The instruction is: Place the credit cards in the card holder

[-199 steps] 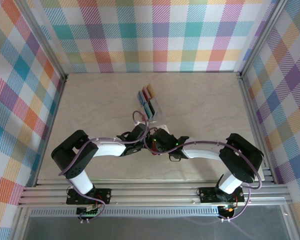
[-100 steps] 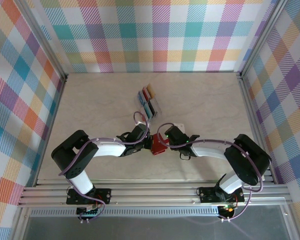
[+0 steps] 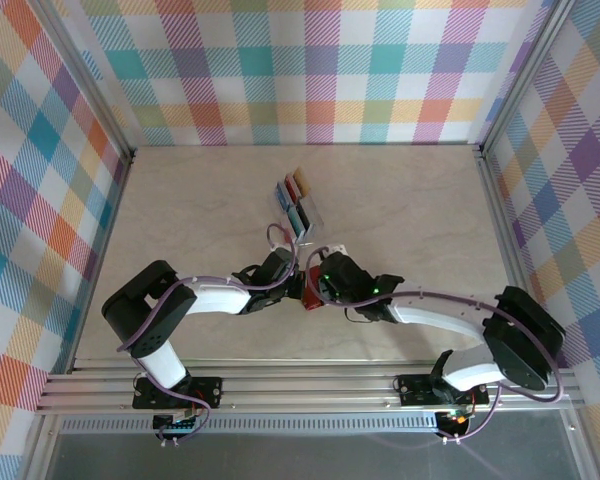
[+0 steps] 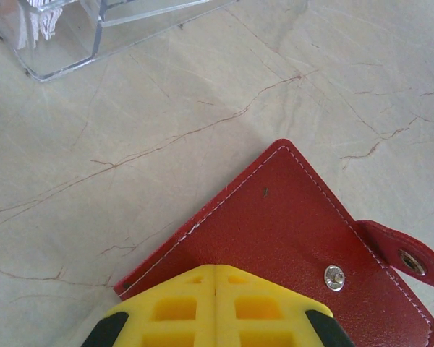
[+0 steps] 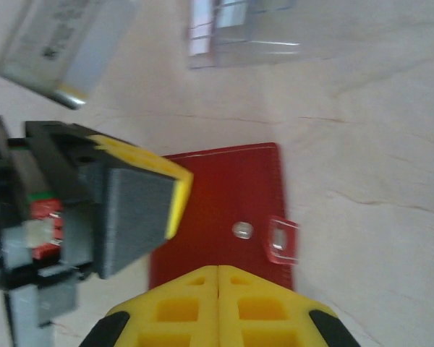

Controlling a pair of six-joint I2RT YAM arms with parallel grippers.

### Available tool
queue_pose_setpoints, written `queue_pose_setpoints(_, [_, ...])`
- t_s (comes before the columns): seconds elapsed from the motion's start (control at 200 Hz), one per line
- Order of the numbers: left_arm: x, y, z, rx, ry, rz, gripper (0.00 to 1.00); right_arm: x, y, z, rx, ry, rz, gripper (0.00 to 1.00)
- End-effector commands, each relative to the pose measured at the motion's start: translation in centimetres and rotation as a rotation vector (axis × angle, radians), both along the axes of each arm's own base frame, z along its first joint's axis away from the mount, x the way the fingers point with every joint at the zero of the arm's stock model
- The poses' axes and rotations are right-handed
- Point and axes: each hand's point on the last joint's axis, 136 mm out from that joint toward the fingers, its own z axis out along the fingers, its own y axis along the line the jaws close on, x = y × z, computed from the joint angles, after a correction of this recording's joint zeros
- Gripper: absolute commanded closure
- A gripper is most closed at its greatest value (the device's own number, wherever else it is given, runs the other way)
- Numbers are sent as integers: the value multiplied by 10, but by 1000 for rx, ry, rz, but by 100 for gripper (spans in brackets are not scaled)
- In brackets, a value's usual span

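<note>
Pale marbled table top (image 3: pixel 180 200) enclosed by plaid walls (image 3: pixel 300 70). We find the red leather-like folding card holder (image 4: pixel 275 231) lying closed and flat on it, outer face up. It sits between the two wrists in the overhead view, on the near side of the clear plastic slotted rack (image 4: pixel 58 54) and apart from it. Gold, red, blue and teal plastic credit cards (image 3: pixel 298 195) stand on edge in the rack.

The unsnapped snap tab (image 5: pixel 282 242) sticks out past one edge, toward the right of the right wrist picture, with the metal stud (image 5: pixel 240 230) just inside that edge. We cannot give the long axis, since yellow fingers cover the holder's near part in both wrist views. In the left wrist view it sits cornerwise, one corner pointing away from the camera. Part of the left arm's wrist camera, pale and blurred, shows above the table in the right wrist view.

The left gripper (image 4: pixel 215 269) has its fingers pressed together with no gap, tips over the holder's near corner; we cannot tell whether they touch the leather. The right gripper (image 5: pixel 218 269) is likewise closed finger to finger, holding nothing, above the holder's near edge.

Against the frame one second earlier, the right arm's elbow has swung outward and nearer the rail. Less red shows than half a second ago — the left arm, rack and cards are unchanged.
</note>
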Motion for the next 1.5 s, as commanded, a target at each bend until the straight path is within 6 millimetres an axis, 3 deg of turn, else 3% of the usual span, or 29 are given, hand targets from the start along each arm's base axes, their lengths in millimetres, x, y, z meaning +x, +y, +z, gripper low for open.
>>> queue_pose_setpoints(0.0, [-26,22,-34,97,113,-26,100,-4,29,-8,68,78,93,95])
queue_pose_setpoints(0.095, [-27,23,-35,99,112,-26,100,1,33,-20,99,117,93,95])
queue_pose_setpoints(0.195, [-27,24,-34,101,108,-25,100,11,23,-31,84,129,40,93])
queue_pose_setpoints(0.43, [-28,26,-33,99,103,-26,100,37,-10,-53,85,169,-79,65])
queue_pose_setpoints(0.635, [-28,26,-36,106,107,-26,100,37,-3,-61,118,215,-40,54])
queue_pose_setpoints(0.895, [-29,28,-42,115,115,-24,100,26,11,-51,194,242,43,58])
queue_pose_setpoints(0.995, [-30,28,-44,112,119,-22,100,23,16,-45,226,249,66,63])
queue_pose_setpoints(1.28, [-30,30,-51,119,127,-9,100,23,4,-33,165,187,19,73])
queue_pose_setpoints(1.495, [-31,23,-52,92,135,-19,100,16,19,-21,198,176,87,81])
